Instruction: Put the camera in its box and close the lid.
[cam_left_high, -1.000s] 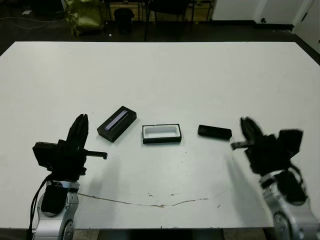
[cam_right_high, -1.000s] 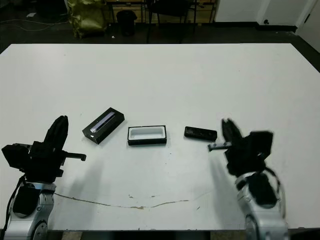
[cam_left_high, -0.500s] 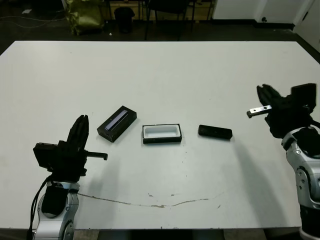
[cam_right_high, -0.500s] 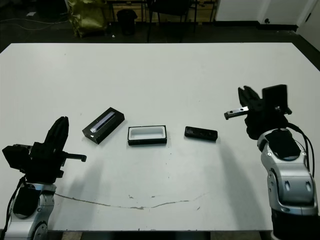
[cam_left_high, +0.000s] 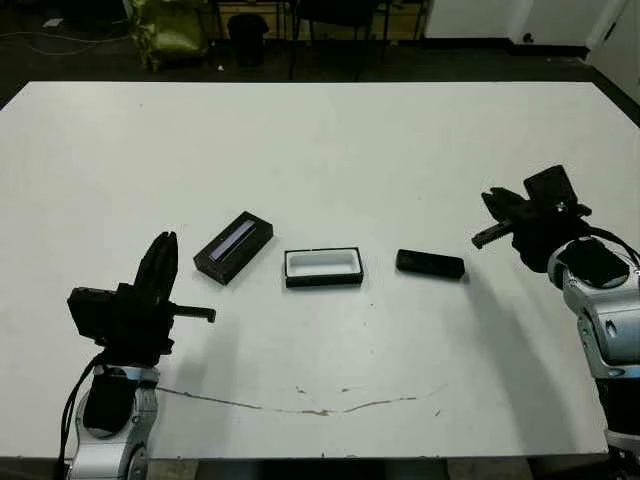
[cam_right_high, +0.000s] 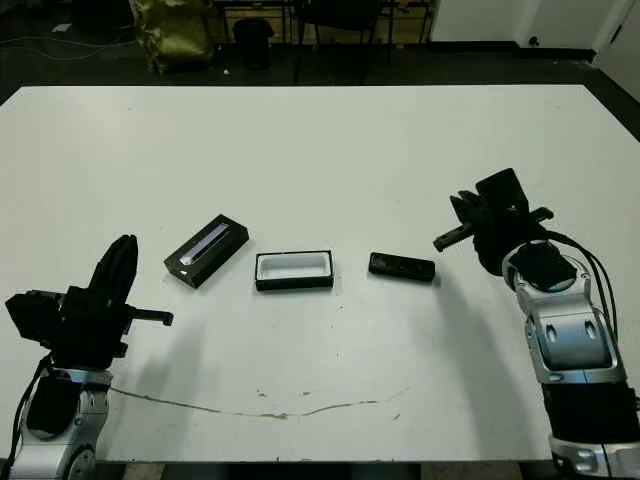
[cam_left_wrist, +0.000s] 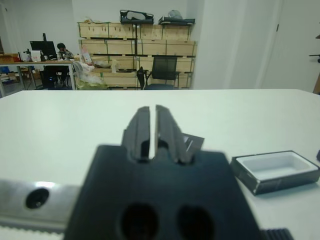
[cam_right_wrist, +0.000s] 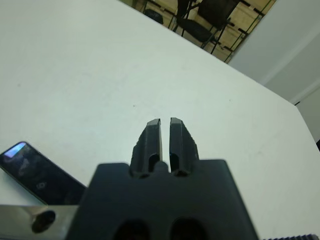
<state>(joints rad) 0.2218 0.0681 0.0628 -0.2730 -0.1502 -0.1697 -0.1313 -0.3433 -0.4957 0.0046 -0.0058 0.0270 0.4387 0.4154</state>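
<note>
While both hands stay pinched narrow, the camera lies clear of table edges.

Head stereo pair: high above the near edge, facing forward and down, sharing the whole worktop. Wrist cameras: low and close, facing along each end effector; box shared with left, camera with right.

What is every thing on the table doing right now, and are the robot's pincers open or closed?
camera: lying flat on the table, outside the box, nothing holding it.
box: open, its white inside empty.
lid: off the box, lying beside it, stripe facing up.
left pincer: shut, holding nothing.
right pincer: shut, holding nothing, near the camera but not touching it.
</note>
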